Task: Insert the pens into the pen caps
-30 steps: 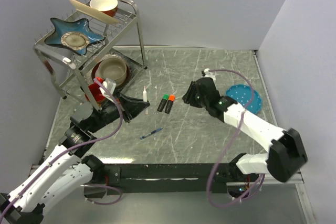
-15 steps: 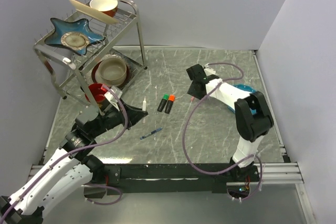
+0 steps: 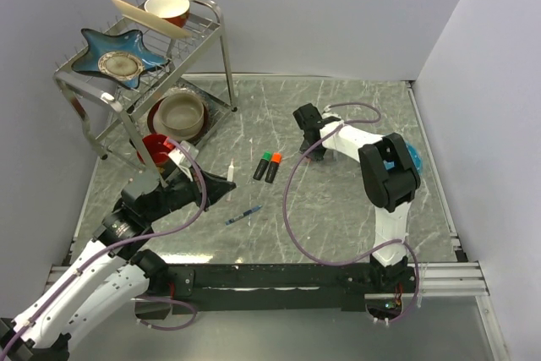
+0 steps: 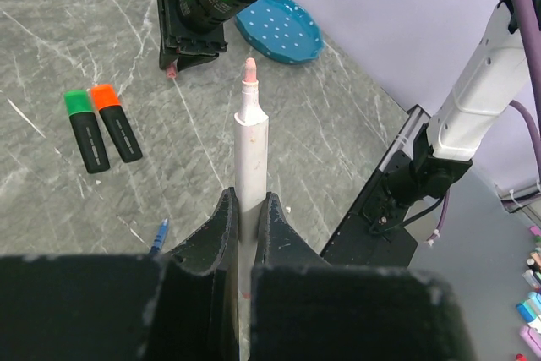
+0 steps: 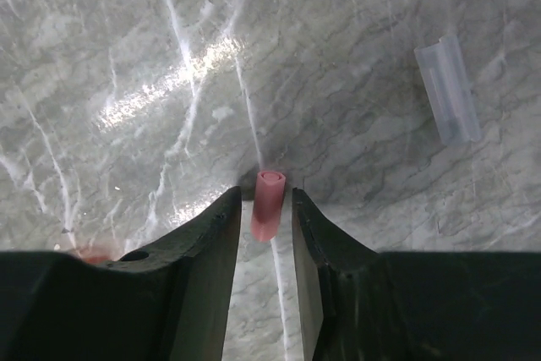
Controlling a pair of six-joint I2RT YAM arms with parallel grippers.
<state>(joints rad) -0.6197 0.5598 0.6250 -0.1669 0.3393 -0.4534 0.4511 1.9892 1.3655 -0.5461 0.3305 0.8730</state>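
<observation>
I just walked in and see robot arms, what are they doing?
It's a pen-capping job. The left fingers hold a white-pink pen, tip pointing out. The right fingers stand either side of a pink cap lying on the table, not clearly gripping it. Two capped highlighters lie nearby.

Top cam: high behind arms, whole desk [image 3: 338, 200]. Left wrist cam faces across it to the right pincer [image 4: 188, 58]; right wrist cam close, straight down.

White-pink pen [image 4: 251, 154] base behind fingers [image 4: 213, 243]
</observation>
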